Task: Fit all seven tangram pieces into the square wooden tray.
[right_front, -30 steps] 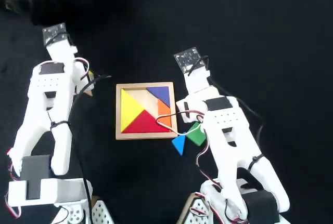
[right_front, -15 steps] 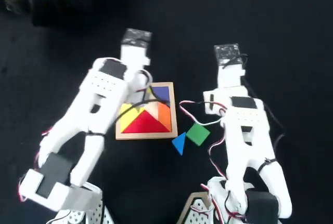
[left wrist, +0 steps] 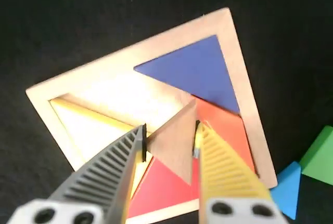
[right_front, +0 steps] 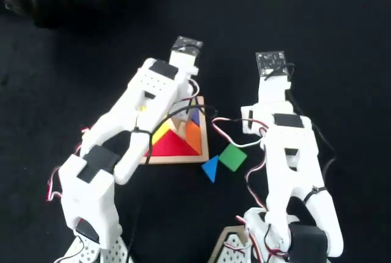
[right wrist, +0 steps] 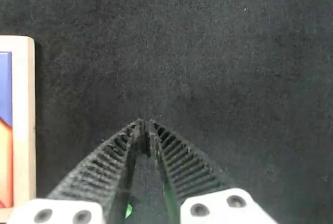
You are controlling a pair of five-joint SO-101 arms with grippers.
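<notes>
The square wooden tray (right_front: 174, 160) lies at the table's middle and holds a yellow triangle (left wrist: 88, 128), a red triangle (left wrist: 161, 193), an orange piece (left wrist: 223, 125) and a dark blue triangle (left wrist: 195, 70). My left gripper (left wrist: 169, 141) hangs over the tray's bare wooden middle, shut on a tan wooden triangle (left wrist: 174, 143). From above, the left arm (right_front: 153, 92) covers much of the tray. A light blue triangle (right_front: 210, 168) and a green square (right_front: 232, 157) lie on the cloth just off the tray's near right corner. My right gripper (right wrist: 144, 126) is shut and empty, over black cloth right of the tray (right wrist: 21, 120).
Black cloth covers the whole table. The right arm (right_front: 287, 147) stands close beside the two loose pieces. Open cloth lies behind the tray and to the far right.
The left arm has swung from the table's left side to above the tray, carrying the tan triangle. The right arm drew back to the right of the tray, then held still.
</notes>
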